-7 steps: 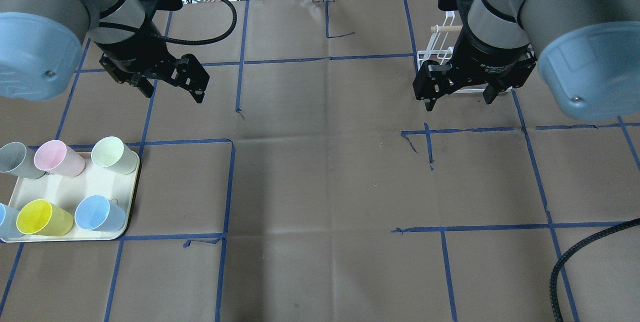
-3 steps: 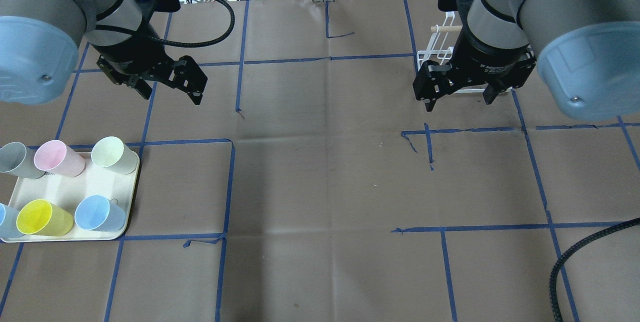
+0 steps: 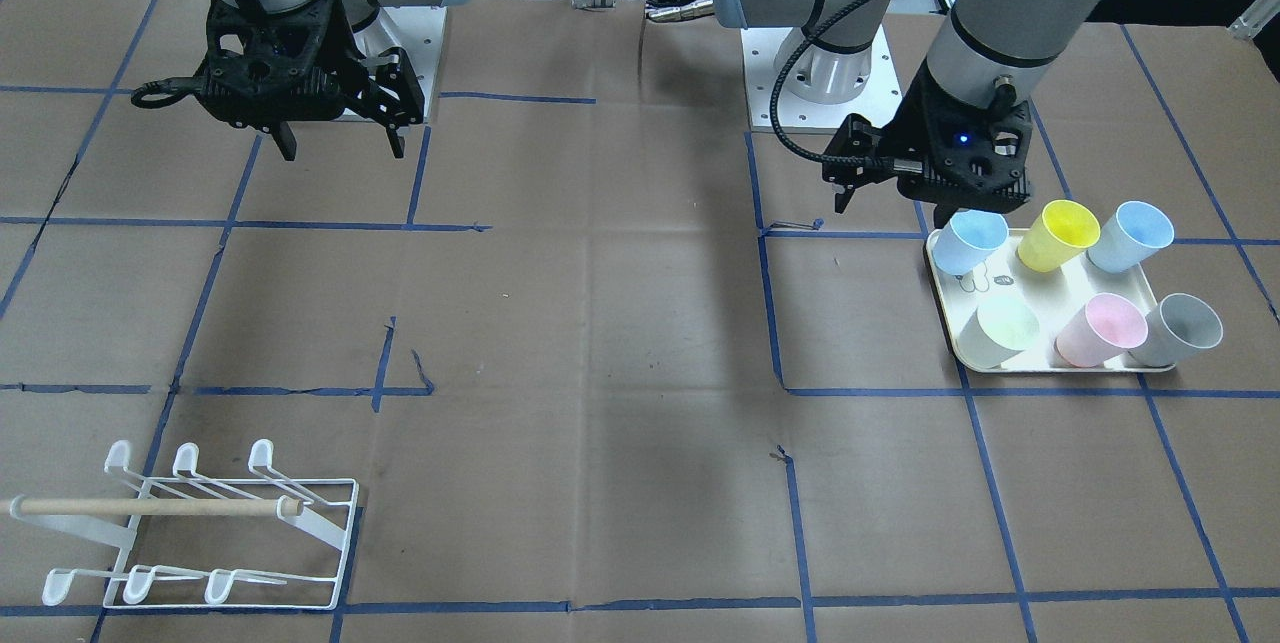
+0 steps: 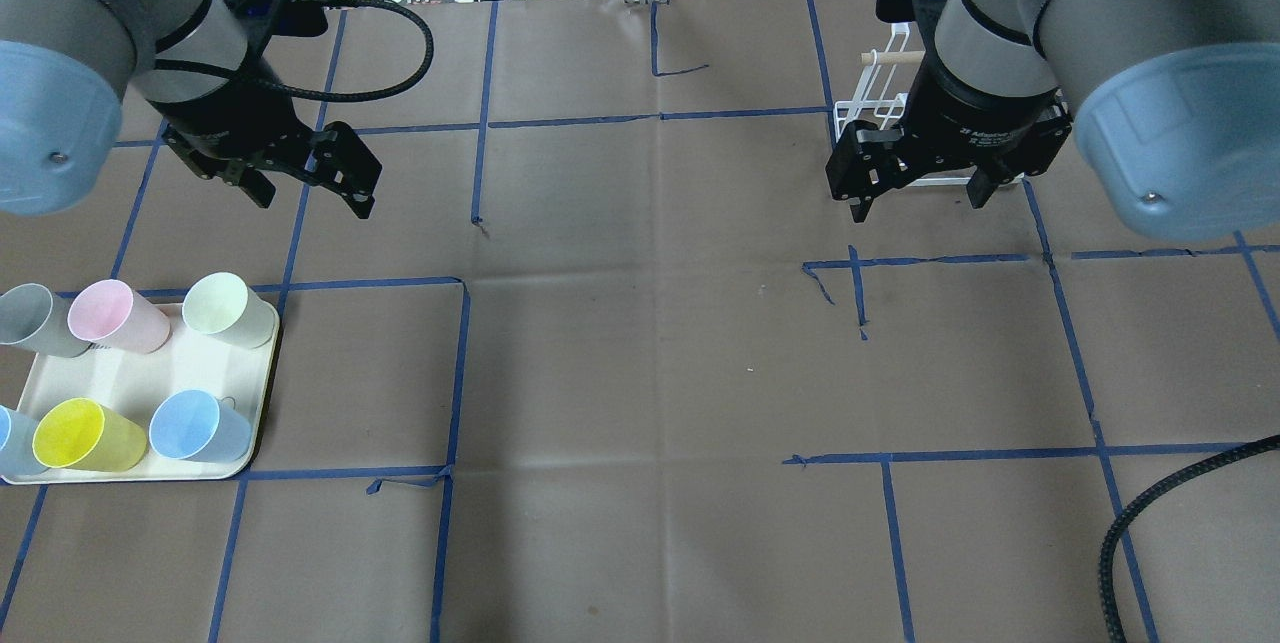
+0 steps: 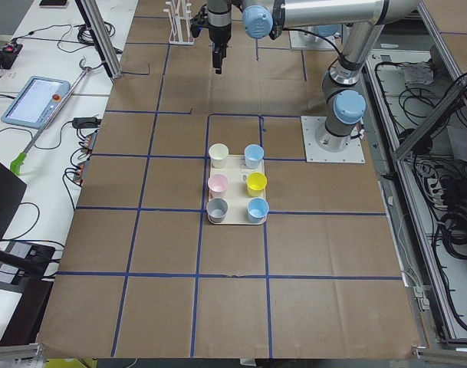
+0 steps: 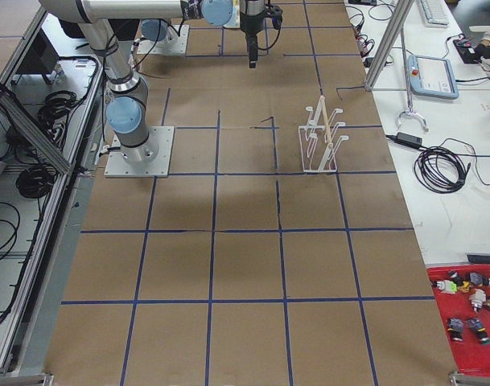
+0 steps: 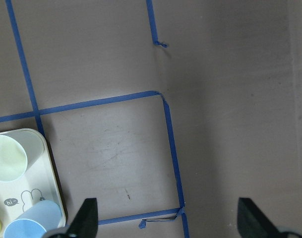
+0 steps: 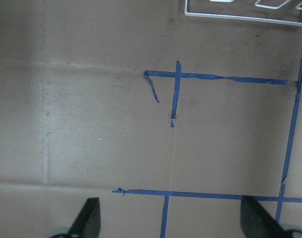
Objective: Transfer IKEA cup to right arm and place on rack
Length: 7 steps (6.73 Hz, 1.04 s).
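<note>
Tray [image 7: 41, 168] — in the left wrist view, a small dark speech bubble [image 7: 11, 202] printed on its floor reads "hi", next to a line-drawn rabbit.

Right gripper [image 4: 917, 207] — white lettering on its round black body begins "2F Adaptive". The rest is too small to read.

Right arm [image 4: 1100, 23]: white lettering on its black band starts with "W" and is cut off by the frame edge.

Six pastel cups [image 3: 1058, 235] stand upright on a cream tray [image 3: 1043, 293], well apart from the upright white wire rack [image 3: 150, 506].
</note>
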Each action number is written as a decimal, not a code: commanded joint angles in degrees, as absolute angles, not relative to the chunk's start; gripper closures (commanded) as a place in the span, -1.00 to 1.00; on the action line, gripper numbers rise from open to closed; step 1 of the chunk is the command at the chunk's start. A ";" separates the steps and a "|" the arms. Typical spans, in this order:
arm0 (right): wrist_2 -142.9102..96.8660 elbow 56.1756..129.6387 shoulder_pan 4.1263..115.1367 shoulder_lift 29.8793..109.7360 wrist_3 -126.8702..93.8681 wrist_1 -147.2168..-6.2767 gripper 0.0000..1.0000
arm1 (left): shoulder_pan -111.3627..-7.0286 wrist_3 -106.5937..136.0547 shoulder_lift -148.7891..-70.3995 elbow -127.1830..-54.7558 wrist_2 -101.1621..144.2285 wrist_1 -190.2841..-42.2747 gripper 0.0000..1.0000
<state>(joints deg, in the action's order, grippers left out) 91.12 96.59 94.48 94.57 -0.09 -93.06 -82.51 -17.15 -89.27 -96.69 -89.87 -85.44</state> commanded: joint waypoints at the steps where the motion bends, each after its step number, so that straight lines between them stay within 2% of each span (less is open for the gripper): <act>1: 91.14 96.68 94.48 94.57 -0.09 -93.08 -1.00 | -71.25 -26.06 -89.12 -99.65 -89.74 -84.12 -0.98; 5: 91.14 96.68 94.48 94.66 -0.09 -92.99 -1.00 | -62.69 -35.39 -89.38 -111.60 -89.91 -65.70 -0.98; 7: 91.14 96.59 94.48 94.57 -0.09 -93.08 -1.00 | -61.17 -34.46 -90.79 -114.42 -89.65 -63.64 -0.98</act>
